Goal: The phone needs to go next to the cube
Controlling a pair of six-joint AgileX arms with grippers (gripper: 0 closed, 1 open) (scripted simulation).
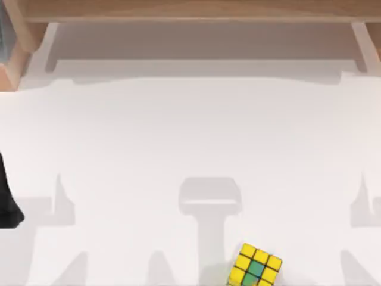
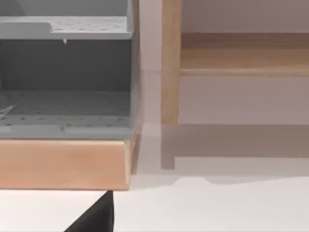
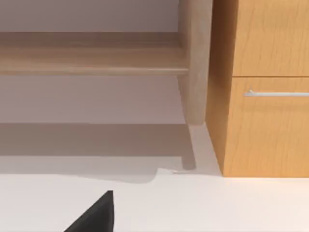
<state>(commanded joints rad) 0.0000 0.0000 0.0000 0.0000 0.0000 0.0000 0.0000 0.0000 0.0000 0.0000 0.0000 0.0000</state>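
White and mostly bare, the table (image 1: 190,137) ran back to a wooden frame (image 1: 196,9) along its far edge. At the top view's left edge a dark part of the left arm (image 1: 7,202) showed; whether its gripper was spread or pressed together could not be told. Well to its right, the cube (image 1: 256,267) sat at the near edge, yellow and green squares on top, nothing close around it.

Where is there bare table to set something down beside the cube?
The cube sits at the table's near edge, right of centre. Bare white surface borders its left, right and far sides, running up to the wooden shelf at the back. The near edge behind the cube leaves no room. A dark arm part occupies the left edge.
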